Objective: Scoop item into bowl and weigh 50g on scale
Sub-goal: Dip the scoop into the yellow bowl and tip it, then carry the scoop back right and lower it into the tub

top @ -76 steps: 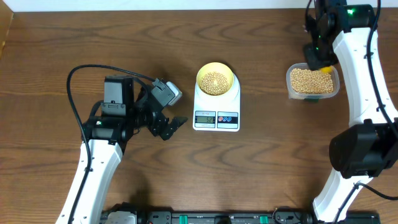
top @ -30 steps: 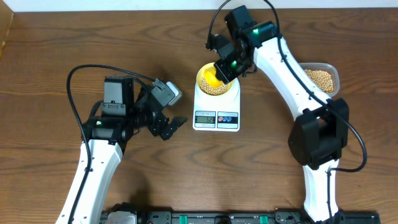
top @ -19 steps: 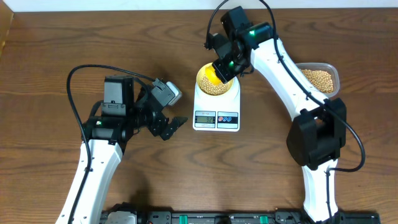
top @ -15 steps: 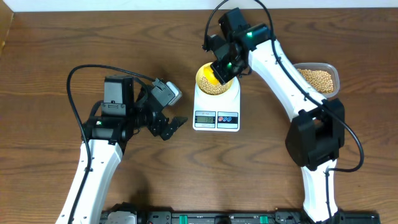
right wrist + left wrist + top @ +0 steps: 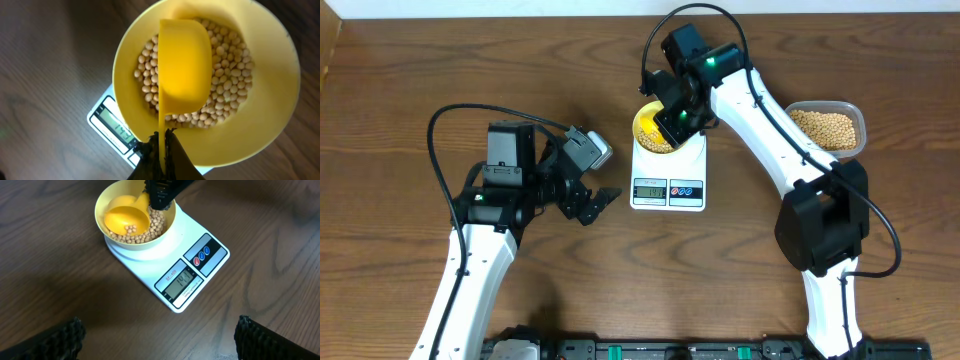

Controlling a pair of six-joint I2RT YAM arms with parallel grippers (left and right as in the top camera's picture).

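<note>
The pale yellow bowl stands on the white scale and holds a layer of tan beans. My right gripper is over the bowl, shut on the handle of a yellow scoop. In the right wrist view the gripper pinches the thin handle, and the scoop is tipped on its side above the beans in the bowl. In the left wrist view a few beans lie in the scoop. My left gripper is open and empty, left of the scale.
A clear tub of beans sits at the right. The scale's display is lit, its digits unclear. The bowl and scale lie ahead of my left gripper on the wooden table.
My right arm carried the scoop from the tub to the bowl on the scale, then shifted slightly left and tipped the scoop. The left arm has not moved.
</note>
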